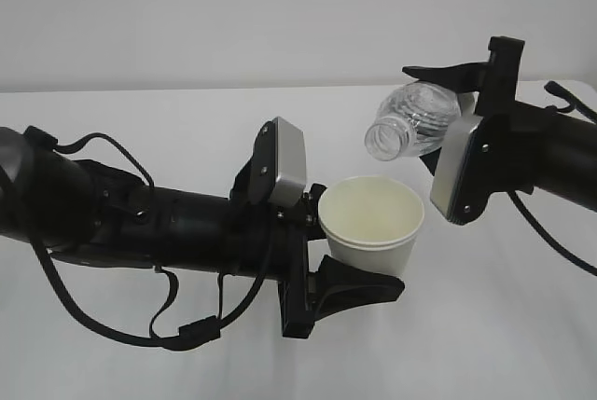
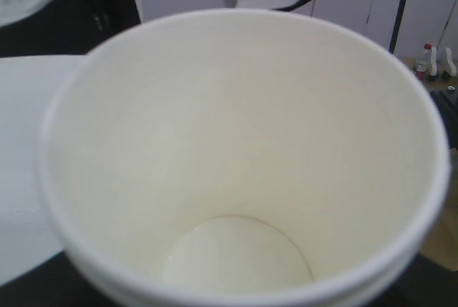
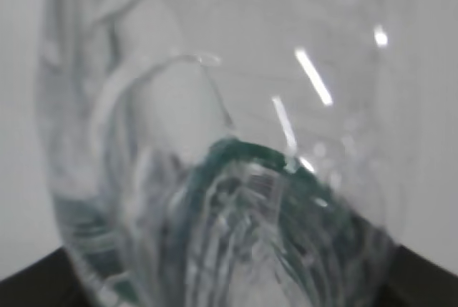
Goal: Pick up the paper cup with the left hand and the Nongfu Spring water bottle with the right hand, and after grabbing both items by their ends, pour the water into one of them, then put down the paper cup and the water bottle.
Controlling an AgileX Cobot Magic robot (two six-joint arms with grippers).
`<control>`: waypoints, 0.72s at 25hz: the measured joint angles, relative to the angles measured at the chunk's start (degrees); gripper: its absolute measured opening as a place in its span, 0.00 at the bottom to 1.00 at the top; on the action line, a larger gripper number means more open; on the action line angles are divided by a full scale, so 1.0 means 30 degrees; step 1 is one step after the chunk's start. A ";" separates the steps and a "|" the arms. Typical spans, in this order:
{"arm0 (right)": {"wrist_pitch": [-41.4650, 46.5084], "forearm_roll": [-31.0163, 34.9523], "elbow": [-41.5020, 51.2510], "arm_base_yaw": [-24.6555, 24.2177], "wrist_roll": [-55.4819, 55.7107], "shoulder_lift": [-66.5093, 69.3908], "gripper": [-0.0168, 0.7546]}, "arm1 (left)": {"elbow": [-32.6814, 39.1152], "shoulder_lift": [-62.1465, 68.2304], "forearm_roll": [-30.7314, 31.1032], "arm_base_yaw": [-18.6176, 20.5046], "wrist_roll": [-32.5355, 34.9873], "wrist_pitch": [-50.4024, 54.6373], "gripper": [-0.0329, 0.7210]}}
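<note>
My left gripper [image 1: 356,249] is shut on the white paper cup [image 1: 371,223], holding it upright just above the table. In the left wrist view the paper cup [image 2: 236,142] fills the frame; its cream floor shows small glints, and I cannot tell whether water lies there. My right gripper [image 1: 448,120] is shut on the base end of the Nongfu Spring water bottle [image 1: 410,120]. The bottle is tipped over, its open neck pointing down and left, just above the cup's far rim. No stream shows between them. Up close the bottle [image 3: 229,142] is clear ribbed plastic with a green band.
The white table [image 1: 187,120] runs back to a plain pale wall. The left arm's loose black cables [image 1: 112,316] hang low over the front left of the table. A thin black cable [image 1: 550,241] trails from the right arm.
</note>
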 joint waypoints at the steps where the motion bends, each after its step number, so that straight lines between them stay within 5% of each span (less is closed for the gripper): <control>1: 0.0000 0.0107 0.0000 0.0000 -0.0101 0.0000 0.65 | 0.0000 0.0000 0.0000 0.0000 0.0000 0.0000 0.70; 18: -0.1007 0.0399 0.0000 0.0000 -0.2568 0.0000 0.65 | 0.0000 0.0000 0.0000 0.0000 0.0000 0.0000 0.70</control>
